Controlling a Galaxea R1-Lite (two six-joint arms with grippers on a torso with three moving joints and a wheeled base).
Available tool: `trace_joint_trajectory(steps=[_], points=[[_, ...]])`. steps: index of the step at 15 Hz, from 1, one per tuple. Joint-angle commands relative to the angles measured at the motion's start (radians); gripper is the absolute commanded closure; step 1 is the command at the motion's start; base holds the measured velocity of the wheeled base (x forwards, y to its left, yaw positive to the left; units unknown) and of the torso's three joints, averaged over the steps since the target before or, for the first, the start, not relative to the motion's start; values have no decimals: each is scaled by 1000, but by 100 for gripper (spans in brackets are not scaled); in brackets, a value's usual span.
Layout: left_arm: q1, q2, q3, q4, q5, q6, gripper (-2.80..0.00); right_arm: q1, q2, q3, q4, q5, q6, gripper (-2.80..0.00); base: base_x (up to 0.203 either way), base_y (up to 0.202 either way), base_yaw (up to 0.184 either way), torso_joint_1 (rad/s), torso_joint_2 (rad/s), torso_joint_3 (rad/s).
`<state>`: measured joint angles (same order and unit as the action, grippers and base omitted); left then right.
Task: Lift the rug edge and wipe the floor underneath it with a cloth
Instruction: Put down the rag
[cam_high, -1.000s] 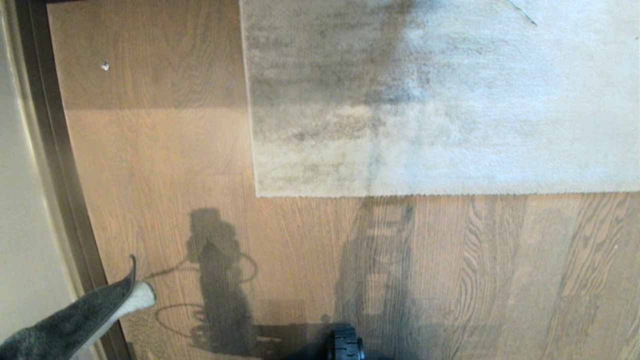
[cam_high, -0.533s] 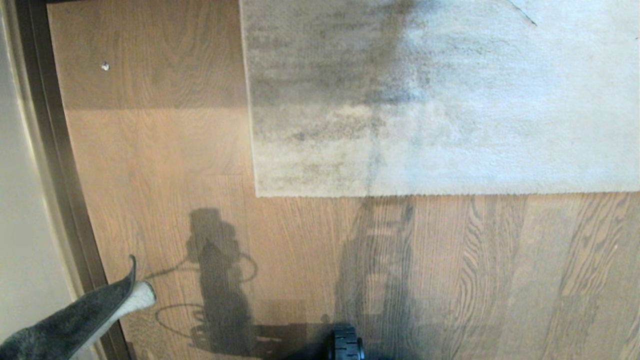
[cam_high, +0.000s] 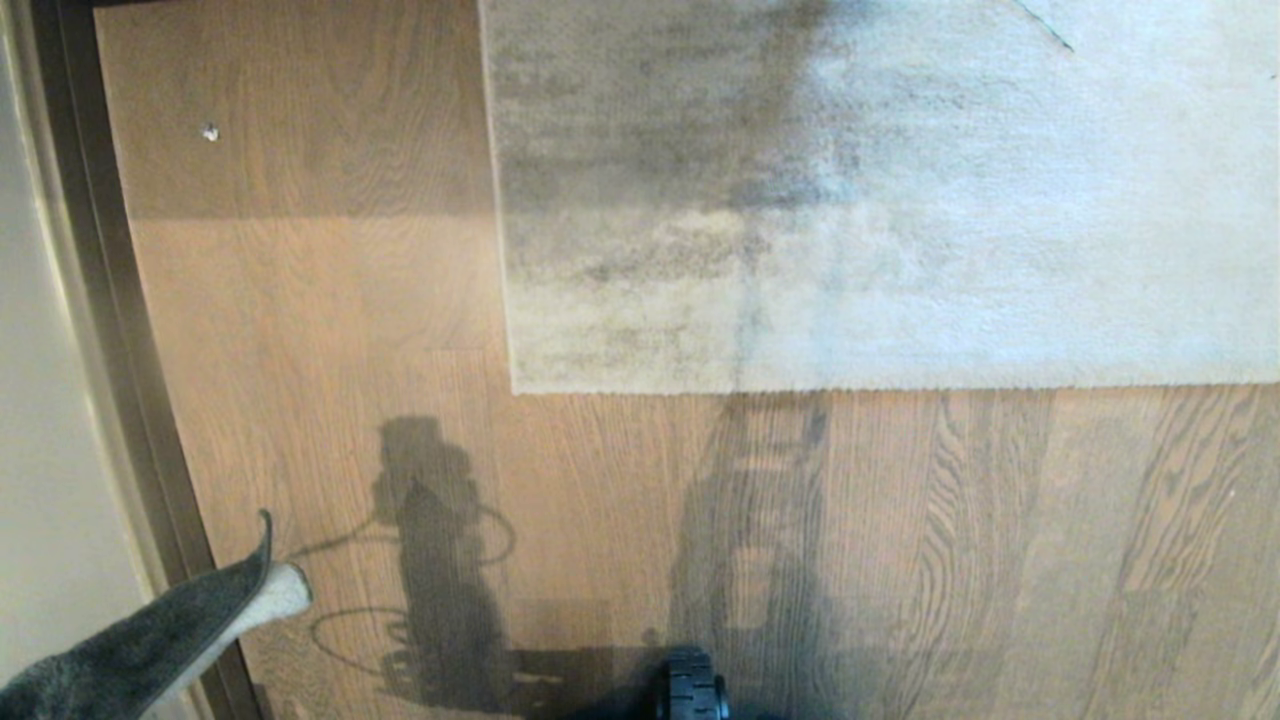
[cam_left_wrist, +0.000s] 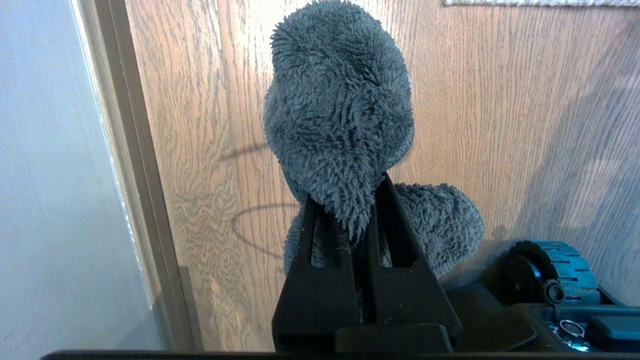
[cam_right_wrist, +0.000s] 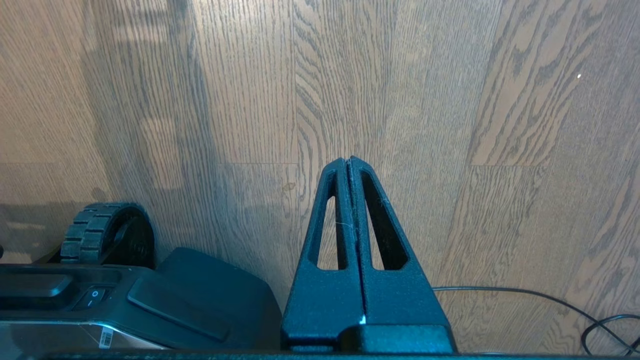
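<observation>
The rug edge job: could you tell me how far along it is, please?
Done: the left gripper is shut on the cloth. In hand: nothing visibly under way; the right gripper is shut and empty. Left: the rug edge lies flat, so lifting it and wiping the floor underneath remain.

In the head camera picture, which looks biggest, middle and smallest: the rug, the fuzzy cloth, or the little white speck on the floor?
1. Rug, biggest.
2. Cloth, though it is nearer the camera and partly cut off.
3. White speck, smallest.

Bare floor (cam_high: 700, 480) before rug edge (cam_high: 800, 388) (flat)

Flat rug edge (cam_high: 800, 388); fuzzy grey cloth (cam_left_wrist: 340, 115) aloft
</observation>
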<state>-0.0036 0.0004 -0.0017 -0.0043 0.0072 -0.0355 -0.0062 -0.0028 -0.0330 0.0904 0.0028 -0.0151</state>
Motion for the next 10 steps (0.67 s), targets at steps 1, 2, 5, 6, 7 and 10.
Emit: trace_joint_trajectory(steps=[1, 2, 5, 6, 7, 10], points=[[1, 0, 0, 0, 0, -1, 0, 0, 3, -1, 2, 0, 0, 0, 0, 0, 0, 0, 0, 0], [-1, 0, 0, 0, 0, -1, 0, 0, 3, -1, 2, 0, 0, 0, 0, 0, 0, 0, 0, 0], [-1, 0, 0, 0, 1, -1, 0, 0, 3, -1, 2, 0, 0, 0, 0, 0, 0, 0, 0, 0], [-1, 0, 0, 0, 2, -3, 0, 0, 3, -1, 2, 0, 0, 0, 0, 0, 0, 0, 0, 0], [-1, 0, 0, -2, 0, -3, 0, 0, 3, -1, 2, 0, 0, 0, 0, 0, 0, 0, 0, 0], [-1, 0, 0, -2, 2, -21, 0, 0, 3, -1, 2, 0, 0, 0, 0, 0, 0, 0, 0, 0]])
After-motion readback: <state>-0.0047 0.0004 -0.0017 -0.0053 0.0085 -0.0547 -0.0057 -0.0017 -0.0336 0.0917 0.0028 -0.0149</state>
